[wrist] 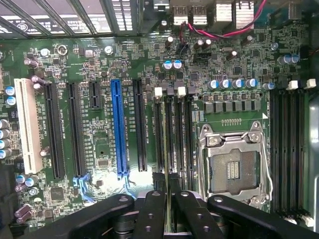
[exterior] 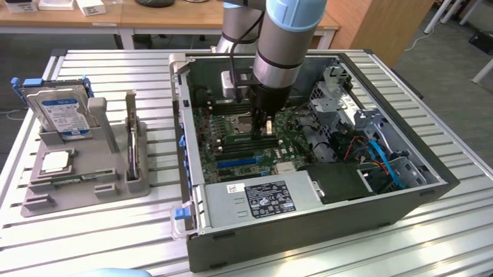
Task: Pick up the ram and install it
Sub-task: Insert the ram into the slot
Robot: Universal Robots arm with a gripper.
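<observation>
While the arm reached down into the open case (exterior: 431, 190) on the tabletop (exterior: 92, 242), the pincer (exterior: 266, 126) hung low over the motherboard (wrist: 99, 64), just beside the empty socket (wrist: 234, 164). It was pinching the ram (wrist: 165, 159), whose thin green edge ran out from between the black fingers (wrist: 149, 211) and along the bank of black memory slots (wrist: 180, 134) between the socket and the blue slot (wrist: 118, 129). The stick stood on edge, in line with those slots, at the side of the bank farther from the socket. I could not tell whether it was already seated or only above a slot. On the exterior view's left, well apart from the case, a grey holder (exterior: 85, 184) carried a hard drive (exterior: 58, 112) upright and a small square chip (exterior: 55, 163) lying flat.
</observation>
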